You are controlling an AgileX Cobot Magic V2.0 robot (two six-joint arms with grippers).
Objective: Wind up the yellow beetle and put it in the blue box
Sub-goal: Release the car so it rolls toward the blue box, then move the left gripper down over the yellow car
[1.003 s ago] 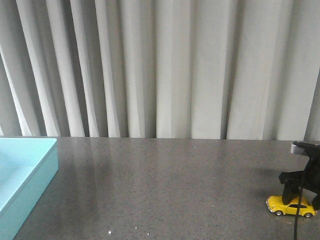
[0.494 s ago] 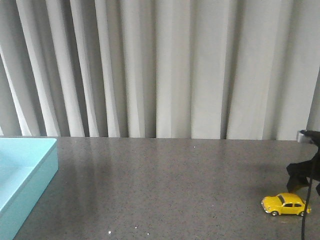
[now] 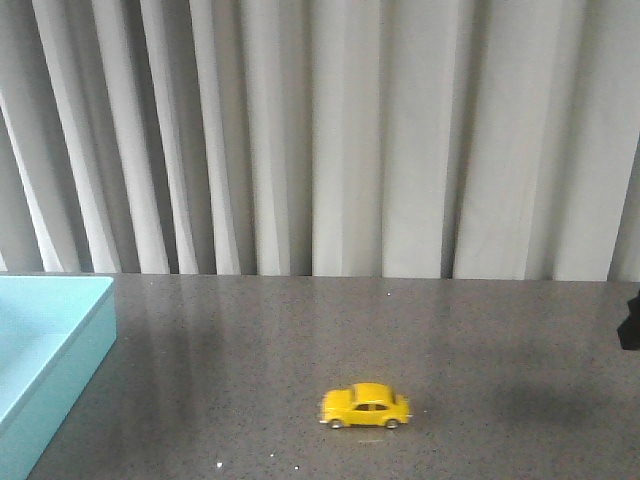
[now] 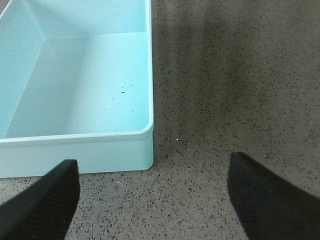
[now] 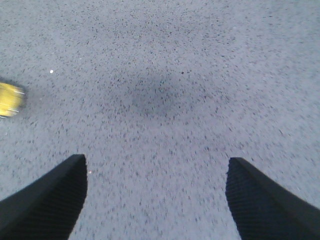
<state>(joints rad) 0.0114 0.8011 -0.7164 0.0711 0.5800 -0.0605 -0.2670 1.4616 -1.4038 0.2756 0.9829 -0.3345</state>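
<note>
Curtains behind speckled grey table; both grippers spread wide, empty

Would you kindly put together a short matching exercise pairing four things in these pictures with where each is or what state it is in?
Things:
1. yellow beetle
2. blue box
3. left gripper
4. right gripper

Descriptions:
A. open above bare table, toy at the view's edge
B. at the table's left edge, nothing inside
C. free on the table, near the middle
D. open beside the box's corner

Pairs: 1-C, 2-B, 3-D, 4-A
</note>
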